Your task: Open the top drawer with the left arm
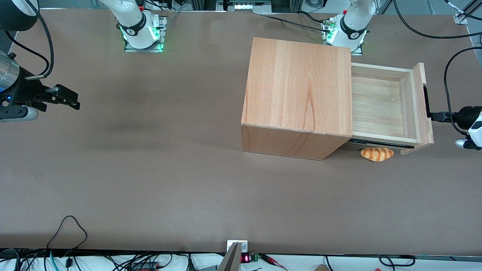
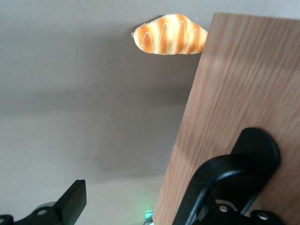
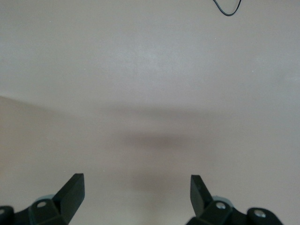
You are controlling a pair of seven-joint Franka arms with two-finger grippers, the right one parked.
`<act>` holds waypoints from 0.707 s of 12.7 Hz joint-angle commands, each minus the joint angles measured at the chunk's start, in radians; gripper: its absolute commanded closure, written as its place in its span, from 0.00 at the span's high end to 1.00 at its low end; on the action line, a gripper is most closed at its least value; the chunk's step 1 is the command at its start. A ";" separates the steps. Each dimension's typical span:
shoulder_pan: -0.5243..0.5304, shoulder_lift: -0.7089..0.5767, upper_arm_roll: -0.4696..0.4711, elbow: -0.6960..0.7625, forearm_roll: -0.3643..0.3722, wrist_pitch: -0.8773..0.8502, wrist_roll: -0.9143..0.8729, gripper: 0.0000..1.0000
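One claw (image 1: 433, 115) at top drawer (image 1: 380, 107) handle (image 1: 426, 101)

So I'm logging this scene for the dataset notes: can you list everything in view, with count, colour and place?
Cabinet: one, light wood, on the table toward the working arm's end.
Top drawer: one, pale wood, pulled out of the cabinet, nothing in it.
Handle: one, black bar, on the drawer's front panel.
Bread roll: one, orange-brown with pale stripes, on the table under the open drawer, nearer the front camera.
Table: one, brown.
Left arm: one, white and black, in front of the drawer.
Gripper: one, black, fingers open at the handle.
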 commanded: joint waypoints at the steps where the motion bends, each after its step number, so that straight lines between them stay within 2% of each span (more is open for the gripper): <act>1: 0.006 0.021 -0.011 0.079 -0.006 -0.061 0.020 1.00; 5: 0.004 0.020 -0.013 0.114 -0.008 -0.100 0.017 1.00; 9: 0.007 0.017 -0.009 0.217 -0.002 -0.166 0.012 1.00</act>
